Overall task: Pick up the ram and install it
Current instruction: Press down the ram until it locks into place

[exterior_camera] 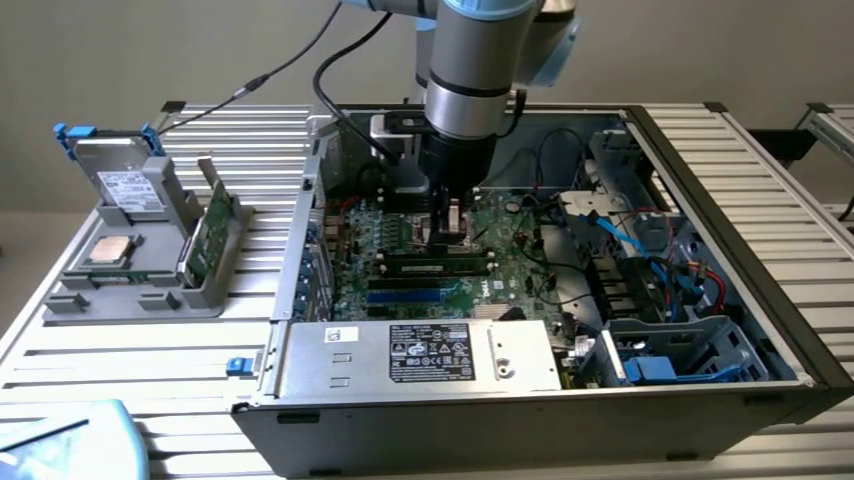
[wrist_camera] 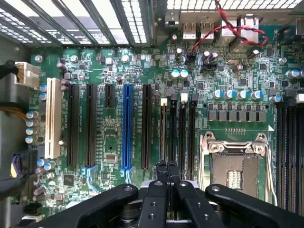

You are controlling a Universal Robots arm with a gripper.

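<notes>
Gripper [wrist_camera: 167,176] fingers pinched tight together, nothing visibly between them, hovering just over motherboard [wrist_camera: 118,71]. Ram [exterior_camera: 430,266] lies seated in slot on motherboard, just below fingertips, beside empty processor socket [wrist_camera: 235,166].

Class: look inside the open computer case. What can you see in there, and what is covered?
Inside the case: a green motherboard, a ram stick lying across it, cables and a silver power supply. The gripper, shut, hangs over the board and covers the part beneath it.

The ram [exterior_camera: 434,266], a slim dark stick, lies seated lengthwise in a motherboard slot.
</notes>
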